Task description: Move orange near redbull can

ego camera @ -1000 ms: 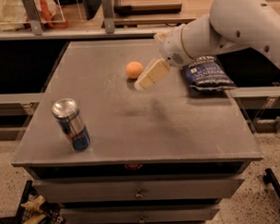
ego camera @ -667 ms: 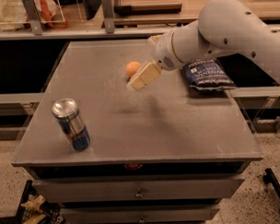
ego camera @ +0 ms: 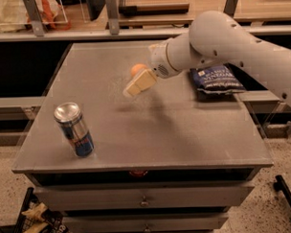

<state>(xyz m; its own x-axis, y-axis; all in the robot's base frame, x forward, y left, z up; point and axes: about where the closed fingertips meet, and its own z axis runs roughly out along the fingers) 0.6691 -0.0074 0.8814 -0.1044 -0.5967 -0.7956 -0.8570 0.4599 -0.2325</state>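
The orange lies on the grey table top toward the back middle, partly hidden behind my gripper. My gripper hangs just in front of and slightly right of the orange, above the table, its cream fingers pointing down-left. The redbull can, blue and silver with a shiny top, stands upright near the front left corner, well apart from the orange.
A dark blue chip bag lies at the right back of the table, under my white arm. Shelving runs behind the table. Drawers sit below the front edge.
My arm and gripper have swung left across the table, from beside the orange to in front of it. The orange and can have not moved.
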